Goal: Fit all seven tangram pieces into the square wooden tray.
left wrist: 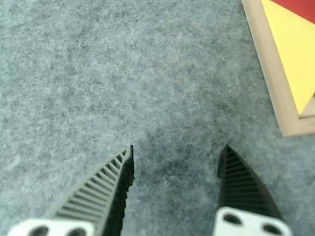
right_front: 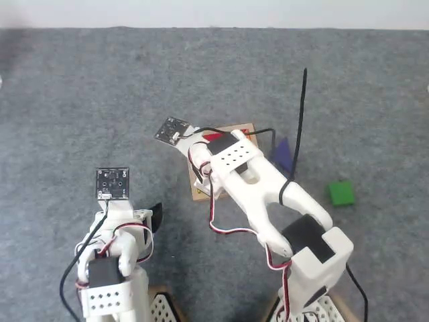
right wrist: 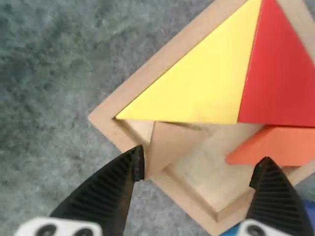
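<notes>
right gripper (right wrist: 202, 157) jaws wide and empty over the bare corner of the tray (right wrist: 103, 119), lower centre of the wrist frame. green piece (right_front: 341, 193) lies loose at right of the high frame, nearer that arm. left gripper (left wrist: 178, 147) wide, empty, farther off.

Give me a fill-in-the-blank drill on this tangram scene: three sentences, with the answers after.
1. In the wooden tray, the large triangle sharing an edge with the red triangle is coloured ____.
2. The green piece lies outside the tray, on the grey ____.
3. The right gripper hangs over a corner of the tray with its jaws ____.
Missing words: yellow; carpet; open.
</notes>
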